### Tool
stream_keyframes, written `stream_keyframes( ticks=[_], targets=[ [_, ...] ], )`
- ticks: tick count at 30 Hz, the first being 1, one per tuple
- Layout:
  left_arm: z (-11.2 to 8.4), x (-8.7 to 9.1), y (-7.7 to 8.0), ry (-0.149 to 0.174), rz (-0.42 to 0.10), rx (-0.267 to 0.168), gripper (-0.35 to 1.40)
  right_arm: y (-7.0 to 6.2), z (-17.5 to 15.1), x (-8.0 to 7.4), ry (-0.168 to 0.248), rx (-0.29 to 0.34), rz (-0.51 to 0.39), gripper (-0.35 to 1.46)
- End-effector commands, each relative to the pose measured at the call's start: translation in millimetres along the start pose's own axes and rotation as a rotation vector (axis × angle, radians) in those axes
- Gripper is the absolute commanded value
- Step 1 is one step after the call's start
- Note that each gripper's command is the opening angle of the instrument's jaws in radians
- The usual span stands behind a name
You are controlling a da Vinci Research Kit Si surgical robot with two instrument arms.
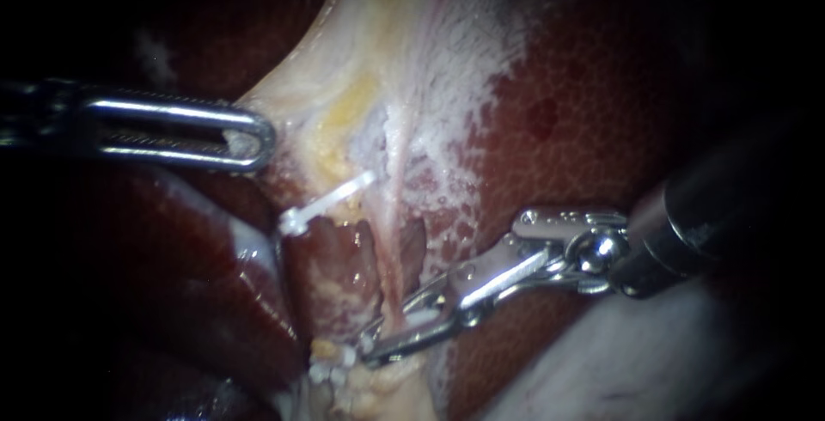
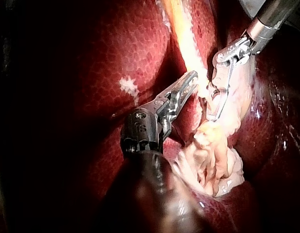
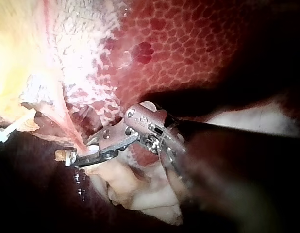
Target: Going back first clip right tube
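Observation:
My right instrument (image 1: 378,344) comes in from the right, and a narrow gap shows between its two long jaws. The thin pink right tube (image 1: 394,249) runs down to those jaws. A small white clip (image 1: 346,356) sits just off their tips, also seen as the white clip (image 3: 68,157) in the right wrist view. Another white clip (image 1: 326,202) lies slantwise across the tube to the left. My left instrument (image 1: 253,139) reaches in from the left, its windowed jaws shut on pale tissue at the gallbladder's edge and holding it taut.
Mottled red liver (image 1: 601,86) fills the right and upper right. Pale, frayed tissue (image 1: 430,77) spreads above the tubes. Dark liver lobe (image 1: 172,283) lies under my left instrument. Yellowish fatty tissue (image 2: 215,150) bunches below the right instrument's jaws.

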Motion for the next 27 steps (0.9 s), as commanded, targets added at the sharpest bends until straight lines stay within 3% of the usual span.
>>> stream_keyframes(
  ticks=[1,12,17,20,27],
  targets=[
    [0.0,0.0,0.0,0.0,0.0,0.0,-0.35,0.0,0.0,0.0,0.0,0.0,0.0,-0.35],
    [0.0,0.0,0.0,0.0,0.0,0.0,-0.35,0.0,-0.1,0.0,0.001,0.0,0.006,-0.35],
    [0.0,0.0,0.0,0.0,0.0,0.0,-0.35,0.3,-0.1,0.1,0.013,-0.016,0.006,0.0],
    [0.0,0.0,0.0,0.0,0.0,0.0,-0.35,0.5,-0.3,0.1,0.021,-0.035,-0.047,0.18],
    [0.0,0.0,0.0,0.0,0.0,0.0,-0.35,0.6,-0.2,0.2,0.019,-0.044,-0.118,0.39]
  ],
)
